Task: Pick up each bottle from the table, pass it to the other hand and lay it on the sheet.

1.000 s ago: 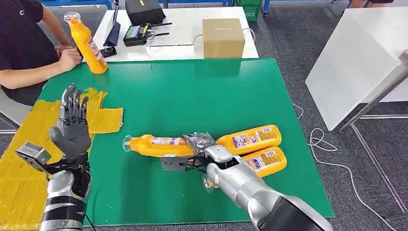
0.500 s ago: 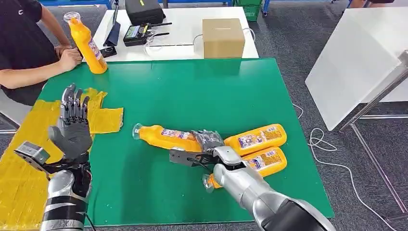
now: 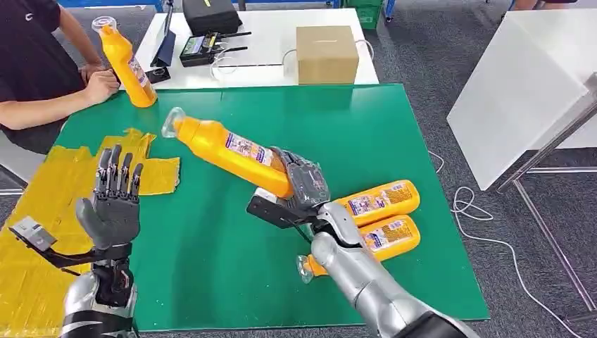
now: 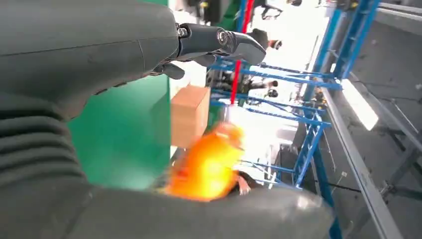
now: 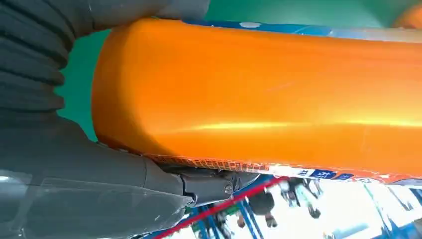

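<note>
In the head view, the right hand grips the base end of an orange bottle and holds it off the green table mat, tilted, with its clear cap pointing up and away toward the far left. Just beside that hand on its right, two more orange bottles lie flat and side by side on the mat, touching each other. The left hand is raised with its fingers pointing up and open, palm toward the robot, holding nothing; it is well apart from the lifted bottle. Beyond and beside the left hand lies the crumpled yellow sheet. Farther off, an upright bottle stands at the mat's far corner, next to a seated person's hand. A cardboard box sits on the white table behind the mat.

In the left wrist view, the left hand's dark fingers stretch out with nothing in them; past them are the green mat, the box and a blurred orange shape.

In the right wrist view, the right hand's fingers and thumb wrap the orange bottle's body close up.
</note>
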Tool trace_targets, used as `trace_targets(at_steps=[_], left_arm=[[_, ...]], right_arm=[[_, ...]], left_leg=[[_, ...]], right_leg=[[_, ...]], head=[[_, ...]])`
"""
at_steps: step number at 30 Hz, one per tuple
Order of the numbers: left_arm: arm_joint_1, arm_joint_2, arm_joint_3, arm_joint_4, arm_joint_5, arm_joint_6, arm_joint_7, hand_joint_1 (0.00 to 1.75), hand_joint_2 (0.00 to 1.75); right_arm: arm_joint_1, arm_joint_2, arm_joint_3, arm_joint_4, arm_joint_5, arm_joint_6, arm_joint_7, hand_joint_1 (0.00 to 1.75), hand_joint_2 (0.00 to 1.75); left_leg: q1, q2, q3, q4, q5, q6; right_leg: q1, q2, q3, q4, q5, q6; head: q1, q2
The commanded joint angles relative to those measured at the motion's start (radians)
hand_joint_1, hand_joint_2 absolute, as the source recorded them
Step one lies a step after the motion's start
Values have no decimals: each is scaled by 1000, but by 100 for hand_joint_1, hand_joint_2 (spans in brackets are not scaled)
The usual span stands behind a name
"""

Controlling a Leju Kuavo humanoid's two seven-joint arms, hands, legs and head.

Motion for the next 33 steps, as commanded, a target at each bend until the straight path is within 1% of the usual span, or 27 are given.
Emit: trace_targets(at_steps=[1, 2, 4, 5, 7, 10, 12, 13, 16, 18, 23, 24, 25, 26, 27, 32, 33], left_arm=[[23, -20, 6, 1, 9, -2, 20, 0, 175], [25, -18, 4, 1, 18, -1, 27, 0, 175], [49, -18, -17, -6, 65, -26, 61, 0, 175], [62, -21, -29, -9, 78, -30, 69, 0, 175], [83, -23, -50, -23, 89, -30, 72, 0, 175], [103, -18, -72, -34, 118, -38, 85, 0, 175], [116, -11, -93, -37, 129, -50, 89, 0, 175], [119, -7, -106, -34, 142, -63, 96, 0, 175], [130, -8, -129, -43, 148, -68, 94, 0, 175], [133, -8, -135, -45, 157, -67, 95, 0, 175], [142, 0, -155, -50, 186, -83, 98, 0, 175], [142, 1, -159, -49, 187, -85, 98, 0, 175], [138, 1, -165, -46, 187, -87, 96, 0, 175], [135, 2, -173, -44, 185, -89, 93, 0, 175], [132, 3, -179, -42, 187, -91, 93, 0, 175], [137, 8, -188, -54, 200, -93, 91, 0, 175], [136, 8, -188, -54, 200, -93, 91, 0, 175]], right_arm=[[49, -32, -59, -176, -2, -10, -6, 175, 175], [48, -31, -61, -172, -5, -14, -16, 175, 175], [72, -25, -54, -210, -12, -32, -55, 175, 175], [87, -25, -43, -236, -7, -32, -59, 175, 175], [113, -21, -19, -283, -8, -19, -58, 175, 175], [124, -15, 15, -300, -10, 0, -56, 175, 175], [123, -4, 39, -288, -9, 12, -55, 175, 175], [123, 4, 49, -281, -10, 17, -53, 175, 175], [130, 27, 101, -257, -1, 32, -58, 175, 175], [142, 39, 133, -249, 7, 37, -62, 175, 175], [145, 62, 211, -214, 23, 52, -47, 175, 175], [142, 64, 217, -207, 21, 56, -46, 175, 175], [133, 67, 236, -187, 22, 69, -41, 175, 175], [126, 67, 261, -171, 13, 82, -30, 175, 175], [123, 67, 292, -156, 1, 85, -19, 175, 175], [114, 67, 413, -115, -42, 101, 15, 175, 175], [117, 67, 416, -113, -42, 102, 15, 175, 175]], left_leg=[[4, 0, 3, -2, 0, -1], [2, -1, 1, 0, 0, -1], [3, 0, 1, 0, 0, -1], [1, -1, 1, 0, 0, -1], [3, 0, 3, -2, 0, -1], [2, 1, 2, -1, -1, -1], [3, 1, 4, -1, -1, -1], [2, 1, 2, -1, -1, -1], [2, 3, 1, -1, -1, -1], [1, 1, 0, -1, 0, -1], [3, 2, 2, -2, -1, -1], [1, 2, 1, -1, -1, -1], [2, 2, 2, -2, -1, -1], [1, 1, 0, -1, 0, -1], [4, 2, 3, -2, -1, -2], [1, 2, 0, -1, 0, -1], [2, 2, 1, -1, 0, -1]], right_leg=[[5, -3, 6, -6, 2, -1], [2, -2, 2, -2, 1, -1], [3, -2, 3, -3, 1, -1], [1, -2, 1, -1, 0, -1], [3, -2, 4, -4, 1, -1], [2, -1, 3, -2, 0, -1], [4, -2, 5, -4, 0, -1], [2, 0, 2, -2, 0, -1], [2, 1, 1, -2, 1, -1], [1, -1, 0, -1, 0, -1], [3, 0, 3, -4, 1, -2], [2, 0, 0, -2, 0, -1], [3, 0, 2, -3, 0, -1], [2, 0, 0, -2, 0, -1], [4, 0, 4, -5, 1, -2], [1, 0, 0, -2, 1, -1], [2, 1, 1, -2, 1, -1]], head=[[0, 0], [0, 0], [0, 0], [0, 0], [0, 0], [0, 0], [0, 0], [0, 0], [0, 0], [0, 0], [0, 0], [0, 0], [0, 0], [0, 0], [0, 0], [0, 0], [0, 0]])
